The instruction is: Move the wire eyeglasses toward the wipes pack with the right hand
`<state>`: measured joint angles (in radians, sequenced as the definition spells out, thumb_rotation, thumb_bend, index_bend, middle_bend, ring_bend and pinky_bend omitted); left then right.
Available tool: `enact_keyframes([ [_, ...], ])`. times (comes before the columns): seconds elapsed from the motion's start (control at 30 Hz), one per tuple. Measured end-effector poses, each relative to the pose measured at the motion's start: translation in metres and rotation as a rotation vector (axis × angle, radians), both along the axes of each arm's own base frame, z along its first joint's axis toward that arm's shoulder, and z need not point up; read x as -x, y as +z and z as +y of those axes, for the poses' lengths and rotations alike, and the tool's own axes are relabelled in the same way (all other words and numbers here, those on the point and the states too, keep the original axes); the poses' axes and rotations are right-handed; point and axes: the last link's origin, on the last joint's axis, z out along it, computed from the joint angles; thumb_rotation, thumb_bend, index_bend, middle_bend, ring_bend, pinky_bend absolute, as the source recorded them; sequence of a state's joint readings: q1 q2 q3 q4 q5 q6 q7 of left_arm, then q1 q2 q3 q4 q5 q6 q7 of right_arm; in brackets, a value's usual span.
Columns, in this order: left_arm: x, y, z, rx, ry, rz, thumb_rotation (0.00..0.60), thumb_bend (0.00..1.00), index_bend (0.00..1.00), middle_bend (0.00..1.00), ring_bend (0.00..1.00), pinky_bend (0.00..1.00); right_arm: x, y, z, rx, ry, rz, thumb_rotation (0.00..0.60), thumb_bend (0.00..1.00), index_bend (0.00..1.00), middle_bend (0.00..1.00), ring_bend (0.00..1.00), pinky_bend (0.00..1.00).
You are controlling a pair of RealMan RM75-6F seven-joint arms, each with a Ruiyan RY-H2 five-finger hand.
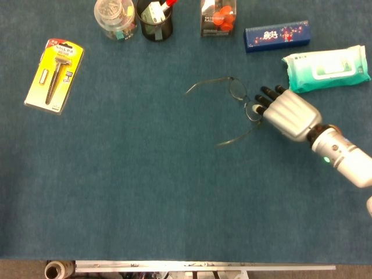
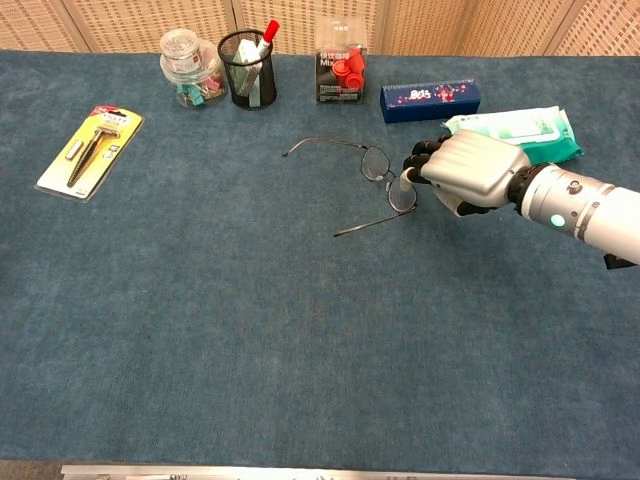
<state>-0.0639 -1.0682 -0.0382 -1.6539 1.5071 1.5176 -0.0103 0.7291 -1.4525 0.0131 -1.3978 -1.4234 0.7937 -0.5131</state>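
Observation:
The wire eyeglasses (image 1: 244, 100) lie unfolded on the blue mat near the middle right, temples pointing left. My right hand (image 1: 288, 113) reaches in from the right, and its fingertips pinch the frame at the nearer lens. In the chest view the same hand (image 2: 470, 172) holds the glasses (image 2: 388, 178) by that lens. Just behind and to the right of the hand lies the teal and white wipes pack (image 1: 326, 68), about a hand's width from the glasses. No view shows my left hand.
A dark blue box (image 1: 276, 36) lies left of the wipes pack. Along the back edge stand a clear box of red caps (image 1: 218, 17), a black mesh pen cup (image 1: 154, 20) and a jar (image 1: 114, 17). A yellow tool pack (image 1: 54, 74) lies far left.

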Motion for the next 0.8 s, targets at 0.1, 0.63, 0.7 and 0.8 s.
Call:
enact_keyframes([
  [0.1, 0.000, 0.000, 0.000, 0.001, -0.002, 0.003, 0.600, 0.23, 0.67, 0.55, 0.44, 0.56, 0.006, 0.002, 0.000, 0.007, -0.014, 0.014, 0.600, 0.81, 0.28, 0.22, 0.13, 0.27],
  [0.63, 0.000, -0.007, 0.000, 0.026, 0.001, 0.022, 0.600, 0.23, 0.67, 0.55, 0.44, 0.56, 0.013, 0.021, 0.005, 0.040, -0.028, -0.009, 0.600, 0.81, 0.28, 0.22, 0.13, 0.27],
  [0.7, 0.000, -0.008, 0.001, 0.029, 0.001, 0.023, 0.600, 0.23, 0.67, 0.55, 0.44, 0.56, 0.011, 0.025, 0.007, 0.048, -0.025, -0.021, 0.600, 0.81, 0.28, 0.22, 0.13, 0.27],
  [0.8, 0.000, -0.010, 0.000, 0.035, 0.001, 0.024, 0.600, 0.23, 0.67, 0.55, 0.44, 0.56, 0.008, 0.033, 0.011, 0.062, -0.017, -0.042, 0.600, 0.81, 0.28, 0.22, 0.13, 0.27],
])
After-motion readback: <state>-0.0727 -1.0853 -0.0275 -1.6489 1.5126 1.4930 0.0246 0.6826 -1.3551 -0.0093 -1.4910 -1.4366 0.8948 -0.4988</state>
